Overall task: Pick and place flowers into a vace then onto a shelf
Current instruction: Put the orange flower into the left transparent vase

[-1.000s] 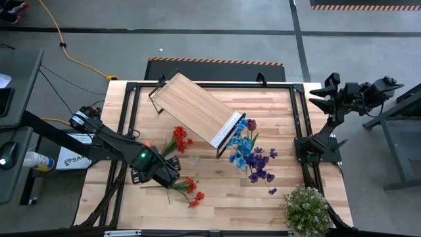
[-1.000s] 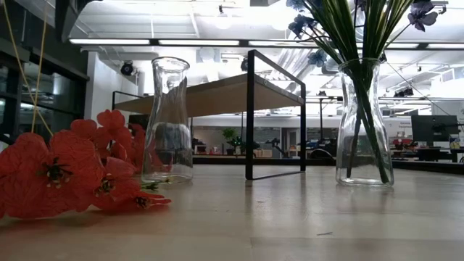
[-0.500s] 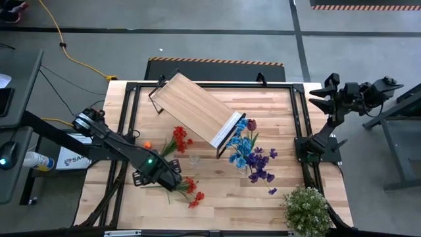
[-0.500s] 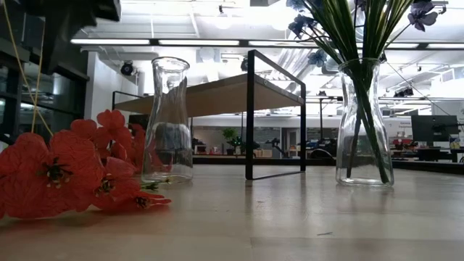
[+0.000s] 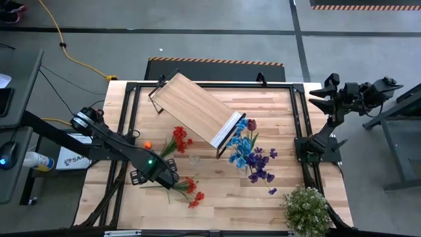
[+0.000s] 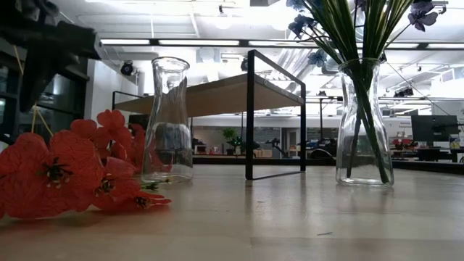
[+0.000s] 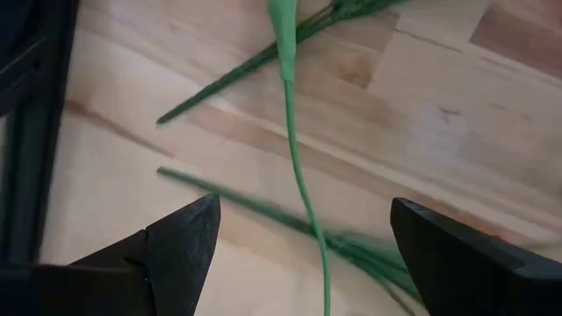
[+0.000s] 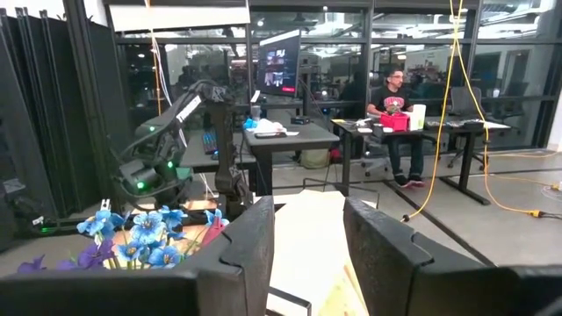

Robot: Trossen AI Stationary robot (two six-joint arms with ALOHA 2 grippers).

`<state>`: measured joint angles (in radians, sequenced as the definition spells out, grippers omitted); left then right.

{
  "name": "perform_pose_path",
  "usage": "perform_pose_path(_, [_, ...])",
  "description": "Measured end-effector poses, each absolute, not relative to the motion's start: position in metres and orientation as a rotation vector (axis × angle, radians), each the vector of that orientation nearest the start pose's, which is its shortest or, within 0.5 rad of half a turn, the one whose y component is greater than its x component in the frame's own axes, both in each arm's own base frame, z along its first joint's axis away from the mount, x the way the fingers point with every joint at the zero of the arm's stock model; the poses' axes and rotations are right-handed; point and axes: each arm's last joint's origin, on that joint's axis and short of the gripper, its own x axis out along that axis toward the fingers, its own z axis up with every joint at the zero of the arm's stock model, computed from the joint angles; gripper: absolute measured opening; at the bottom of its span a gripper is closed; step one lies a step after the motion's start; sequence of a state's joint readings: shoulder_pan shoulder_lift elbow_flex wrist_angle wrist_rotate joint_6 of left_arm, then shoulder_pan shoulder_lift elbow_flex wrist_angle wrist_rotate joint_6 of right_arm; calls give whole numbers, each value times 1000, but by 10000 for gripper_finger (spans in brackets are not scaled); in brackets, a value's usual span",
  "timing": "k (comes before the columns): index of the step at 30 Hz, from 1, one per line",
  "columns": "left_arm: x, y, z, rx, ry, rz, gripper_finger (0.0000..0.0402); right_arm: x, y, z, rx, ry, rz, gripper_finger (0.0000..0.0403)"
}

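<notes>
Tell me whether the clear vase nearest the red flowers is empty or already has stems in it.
Empty. In the low view the vase stands upright with nothing inside, while the red flowers lie on the tabletop beside it.

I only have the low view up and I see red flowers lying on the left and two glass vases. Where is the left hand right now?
Observer: The left hand is over the near-left part of the table, above the stems of the orange-red flowers lying there.
Operator: Is it gripping them?
Observer: No. In the left wrist view its fingers stand wide apart with the stems on the wood between them, untouched.
Operator: And the right arm?
Observer: It waits off the table's right edge; the right hand holds nothing.
Operator: Is the shelf square to the table?
Observer: No, from above the shelf sits at an angle.
</notes>
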<state>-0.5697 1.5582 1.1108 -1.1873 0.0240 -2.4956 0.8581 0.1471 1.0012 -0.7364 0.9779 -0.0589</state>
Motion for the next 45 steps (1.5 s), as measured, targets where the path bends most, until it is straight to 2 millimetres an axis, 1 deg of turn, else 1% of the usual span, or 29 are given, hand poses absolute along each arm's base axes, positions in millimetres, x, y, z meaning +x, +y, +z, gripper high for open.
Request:
perform_pose_path(7, [199, -128, 203, -1474, 1026, 1476, 367, -9, -47, 376, 35, -68, -122, 131])
perform_pose_path(11, [191, -123, 189, -1515, 1014, 1451, 367, -9, -47, 376, 37, -68, -122, 129])
perform_pose_path(15, [195, -124, 184, -1597, 977, 1357, 367, -9, -48, 376, 52, -68, -126, 130])
perform_pose_path(19, [196, -124, 183, -1597, 950, 1348, 367, -9, -48, 376, 53, -68, -129, 129])
perform_pose_path(34, [187, -119, 182, -1503, 983, 1447, 367, -9, -48, 376, 53, -68, -128, 130])
perform_pose_path(36, [188, -119, 179, -1510, 971, 1434, 367, -9, -48, 376, 53, -68, -129, 129])
perform_pose_path(42, [189, -119, 160, -1598, 953, 1342, 367, -9, -48, 376, 53, -68, -129, 130])
perform_pose_path(45, [188, -119, 153, -1616, 949, 1323, 367, -9, -48, 376, 53, -68, -128, 129])
